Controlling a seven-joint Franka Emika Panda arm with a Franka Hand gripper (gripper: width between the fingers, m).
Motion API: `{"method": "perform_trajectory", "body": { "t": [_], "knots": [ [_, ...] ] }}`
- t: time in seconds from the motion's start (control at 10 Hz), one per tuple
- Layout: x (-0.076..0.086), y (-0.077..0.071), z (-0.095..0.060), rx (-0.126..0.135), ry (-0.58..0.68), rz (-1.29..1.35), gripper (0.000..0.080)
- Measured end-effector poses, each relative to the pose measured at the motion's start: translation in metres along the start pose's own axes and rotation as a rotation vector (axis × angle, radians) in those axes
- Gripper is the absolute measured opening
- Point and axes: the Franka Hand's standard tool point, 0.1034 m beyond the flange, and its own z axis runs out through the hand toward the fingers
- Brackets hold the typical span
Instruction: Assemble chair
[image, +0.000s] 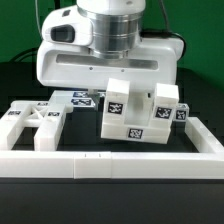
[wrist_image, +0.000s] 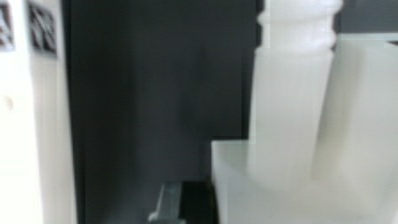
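Observation:
In the exterior view my gripper (image: 122, 88) comes down from the white hand onto a white chair piece (image: 132, 115). This blocky part carries square tags and hangs tilted just above the table. The fingertips are hidden behind it. In the wrist view the same piece (wrist_image: 306, 130) fills one side from very close, with a rounded post on it. One dark finger (wrist_image: 182, 203) shows right beside it, and the other is hidden. More tagged white blocks (image: 170, 108) stand just behind the held piece. A flat slotted panel (image: 30, 122) lies at the exterior view's left.
A long white border rail (image: 110, 165) runs along the front and up the exterior view's right side (image: 205, 140). Small tagged parts (image: 80, 98) lie behind the panel. A white edge (wrist_image: 18, 120) lines one side of the wrist view over the dark table (wrist_image: 143, 100).

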Motion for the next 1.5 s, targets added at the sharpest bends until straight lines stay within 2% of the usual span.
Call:
{"method": "perform_trajectory", "body": {
  "t": [0.2,0.5,0.7,0.9,1.1,1.3,1.4,1.5],
  "knots": [
    [0.002,0.004,0.003,0.0,-0.138,0.008,0.0034],
    [-0.009,0.007,0.013,-0.005,-0.374,0.008,0.0034],
    [-0.014,0.011,0.015,-0.006,-0.532,0.013,0.0034],
    [-0.026,0.013,0.013,-0.009,-0.677,0.021,0.0034],
    [-0.036,0.008,0.012,-0.009,-0.699,0.015,0.0034],
    [-0.039,0.009,0.022,-0.012,-0.695,0.041,0.0034],
    [-0.039,0.008,0.023,-0.013,-0.694,0.04,0.0236],
    [-0.038,0.007,0.023,-0.014,-0.691,0.039,0.0372]
  ]
}}
